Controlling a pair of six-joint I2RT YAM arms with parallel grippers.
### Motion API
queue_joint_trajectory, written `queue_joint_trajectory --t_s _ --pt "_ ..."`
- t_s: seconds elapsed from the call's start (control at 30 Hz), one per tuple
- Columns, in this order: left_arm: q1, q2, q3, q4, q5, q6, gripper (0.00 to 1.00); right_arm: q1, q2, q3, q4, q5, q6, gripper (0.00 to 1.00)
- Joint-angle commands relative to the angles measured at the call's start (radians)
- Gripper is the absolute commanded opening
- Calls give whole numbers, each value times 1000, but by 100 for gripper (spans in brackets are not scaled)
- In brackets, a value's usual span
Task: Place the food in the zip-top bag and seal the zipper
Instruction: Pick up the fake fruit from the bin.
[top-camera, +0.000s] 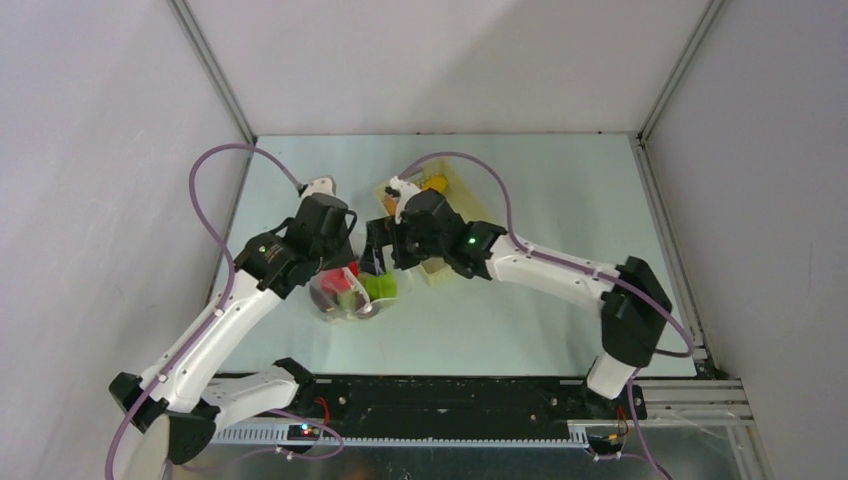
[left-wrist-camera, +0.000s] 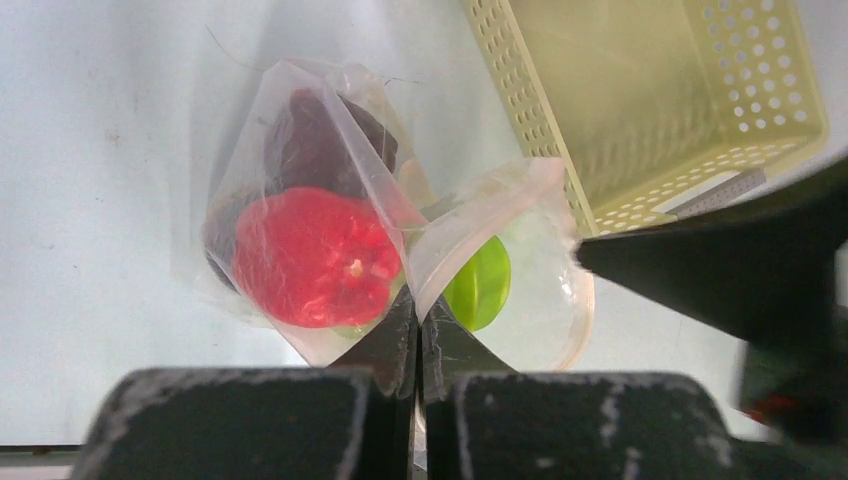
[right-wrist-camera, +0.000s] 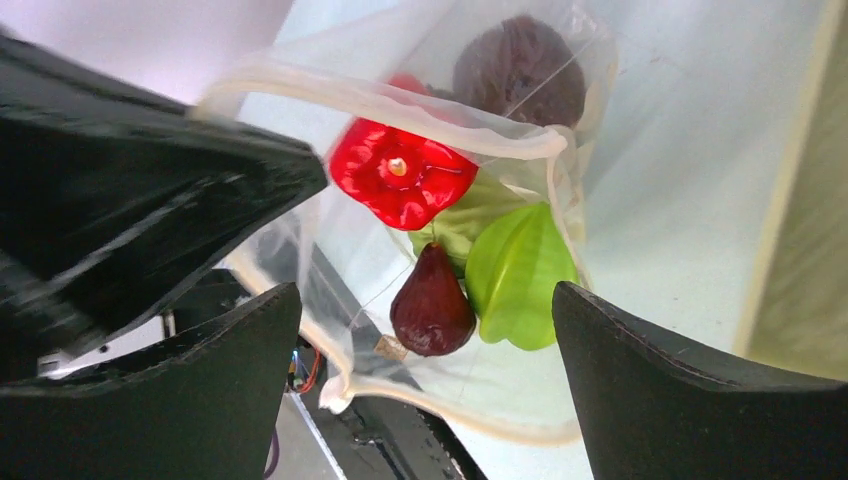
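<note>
Plastic bag, top view: the bag (top-camera: 348, 300) lies on the counter (top-camera: 560, 300) near the middle, between the tips of the two arms, with red and green food (top-camera: 345, 284) inside.
Basket, top view: a pale yellow basket (top-camera: 458, 205) stands just behind the bag, partly under the right arm (top-camera: 540, 262); a yellow-orange piece (top-camera: 434, 183) shows at its far end.
Right fingers, top view: the right fingers (top-camera: 377, 255) hang just above the bag's right side, close to the green piece (top-camera: 380, 287).
Left arm, top view: the left arm (top-camera: 235, 310) stretches from the lower left, and its wrist covers the bag's left edge.
Left fingers, left wrist view: the left fingers (left-wrist-camera: 417, 345) are clenched on a fold of the bag's near edge, with the film pinched between them.
Food, left wrist view: the pepper (left-wrist-camera: 315, 257) presses against the film at left, a dark red fruit (left-wrist-camera: 320, 140) sits beyond it, and the green piece is right of the pinched fold.
Basket, left wrist view: upper right, just beside the bag.
Right fingers, right wrist view: spread wide and released, grasping nothing, one on each side of the bag's mouth.
Zipper, right wrist view: the zipper (right-wrist-camera: 440, 120) runs along the mouth rim, unsealed, and the mouth gapes.
Food, right wrist view: the pepper is in the middle with the round dark red fruit beyond it; a pear-shaped fruit (right-wrist-camera: 430, 305) and the green piece lie touching each other nearest the mouth, within the film.
</note>
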Motion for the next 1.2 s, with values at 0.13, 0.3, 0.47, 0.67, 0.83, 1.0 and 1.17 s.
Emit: queue_joint_trajectory --t_s 0.13,0.3,0.47,0.67,0.83,1.0,1.17 --pt "0 -35 1 -5 -110 -21 0 -128 -200 -49 16 100 -97 100" --pt "5 -61 13 -41 -181 -30 0 -249 -130 -47 60 42 -67 100" --pt "11 -85 21 -61 -219 -31 0 -319 -50 -2 98 47 -51 99" --pt "18 -88 40 -97 -268 -49 0 -347 105 142 71 54 -35 99" --pt "23 -92 50 -103 -281 -47 0 -351 257 261 53 43 17 98" --pt "28 -95 56 -109 -286 -46 0 -352 387 374 33 79 56 96" --pt "30 -98 44 -105 -280 -49 0 -352 474 458 11 126 89 93"
